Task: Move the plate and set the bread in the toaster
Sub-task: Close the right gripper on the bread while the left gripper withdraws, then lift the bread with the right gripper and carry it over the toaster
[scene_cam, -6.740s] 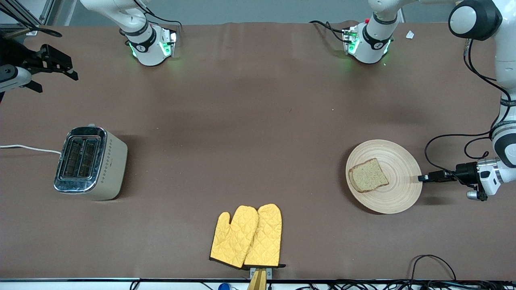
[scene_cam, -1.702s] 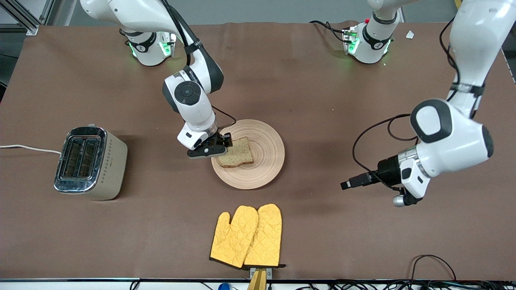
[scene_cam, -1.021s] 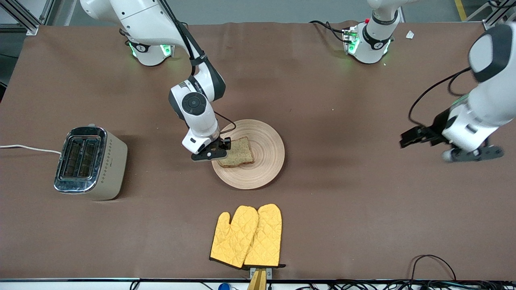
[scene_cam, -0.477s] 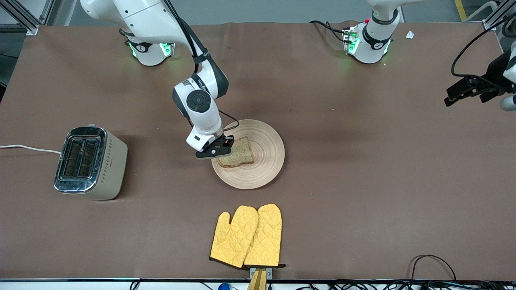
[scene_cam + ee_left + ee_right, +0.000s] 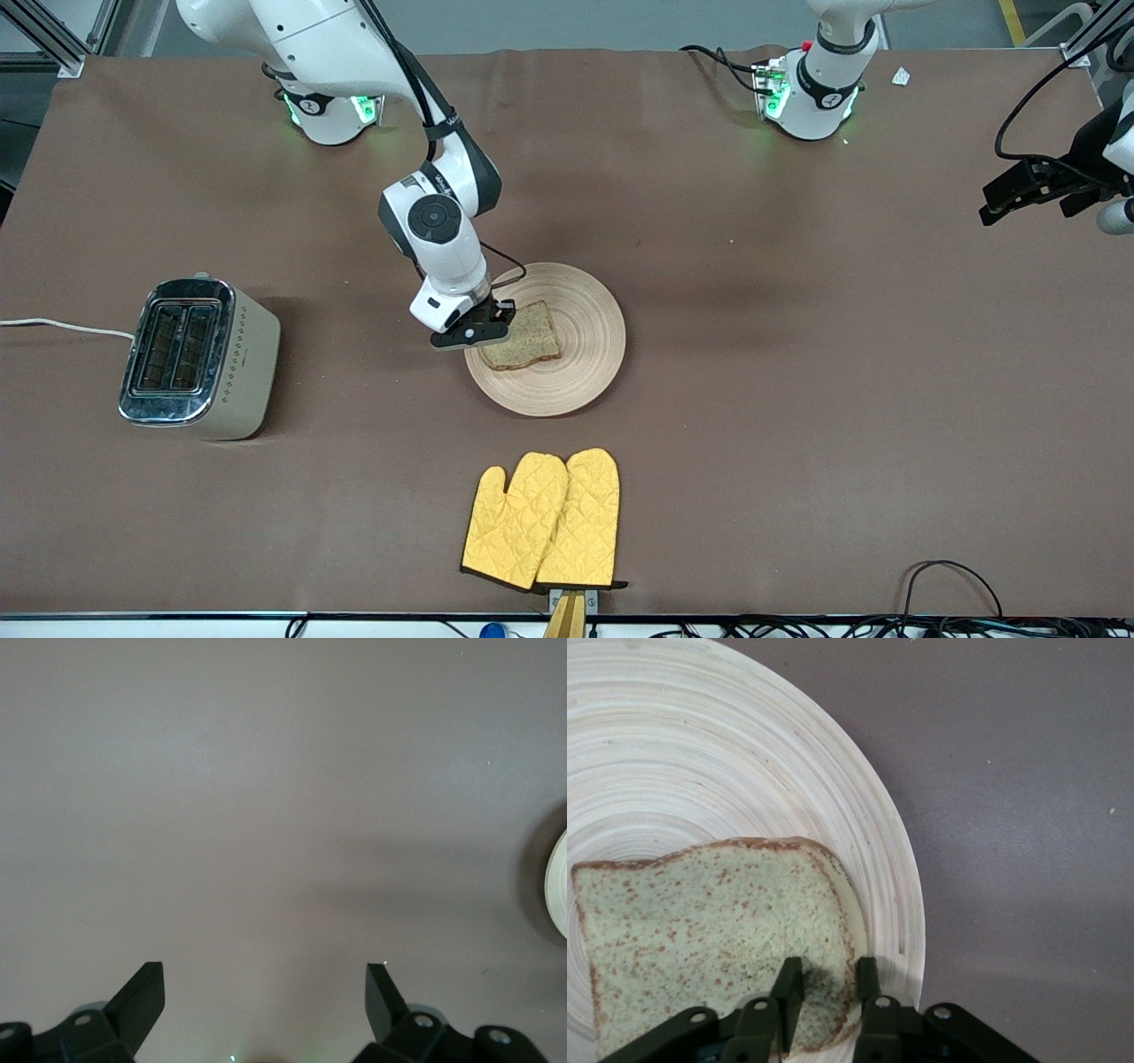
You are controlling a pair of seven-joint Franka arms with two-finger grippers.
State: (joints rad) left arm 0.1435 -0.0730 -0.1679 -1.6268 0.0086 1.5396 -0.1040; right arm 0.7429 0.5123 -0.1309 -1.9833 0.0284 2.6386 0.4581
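Front view: we find the right gripper [image 5: 490, 326] down at the plate [image 5: 585, 372], at the rim that faces the toaster [image 5: 199, 359]. Its fingers are closing on the edge of the bread [image 5: 523, 337], which lies on the plate just beside the gripper, toward the left arm's end of the table.

In the right wrist view, the two black fingers [image 5: 788, 988] stand apart at the bread's crust, one on top of the slice and one at its edge. The slice shows a pale speckled crumb with a thin brown crust and one rounded corner. The plate [image 5: 859, 815] under it is light wood with fine concentric grooves, and its rim passes just under the fingertips.

The toaster stands well apart from the right gripper, toward the right arm's end of the table. It is cream with a chrome top and two open slots, and a white cord [image 5: 62, 326] runs from it.

A pair of yellow oven mitts [image 5: 542, 521] lies nearer the front camera than the plate.

The left gripper [image 5: 1019, 190] waits over the bare table [image 5: 797, 354] at the left arm's end. The left wrist view shows its fingers [image 5: 142, 992] spread wide, holding nothing.
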